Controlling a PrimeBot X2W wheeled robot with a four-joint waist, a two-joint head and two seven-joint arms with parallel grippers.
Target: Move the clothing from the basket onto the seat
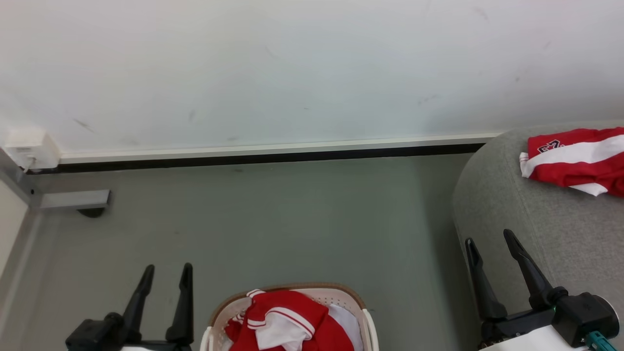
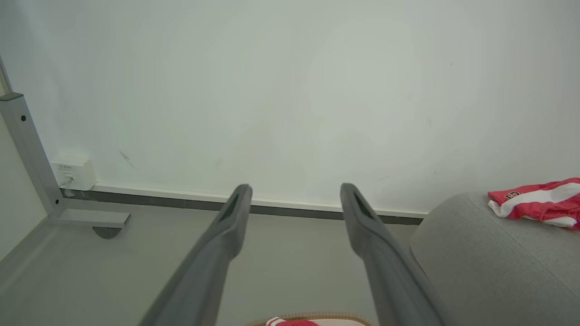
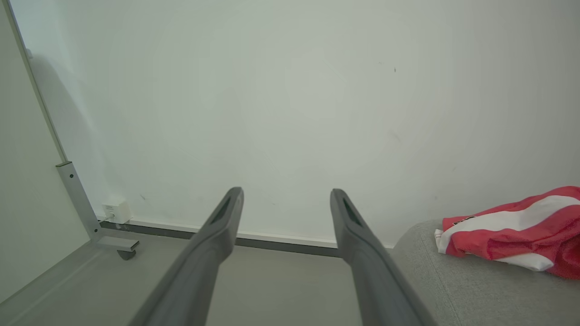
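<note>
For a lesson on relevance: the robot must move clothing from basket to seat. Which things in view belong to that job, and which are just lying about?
Belongs to the job:
red clothing in the basket
grey seat
numbered garment on it
left gripper, open
right gripper, open

Just lying about:
wall socket box
metal frame foot
skirting board

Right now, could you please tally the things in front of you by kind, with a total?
Oval white plastic laundry basket with a brown rim: 1
Large light-grey fabric seat: 1
Soft red-and-white clothing bundles: 2, seat bundle, basket bundle
Dark two-fingered end effectors: 2, left end effector, right end effector, both open
Total: 6
</note>
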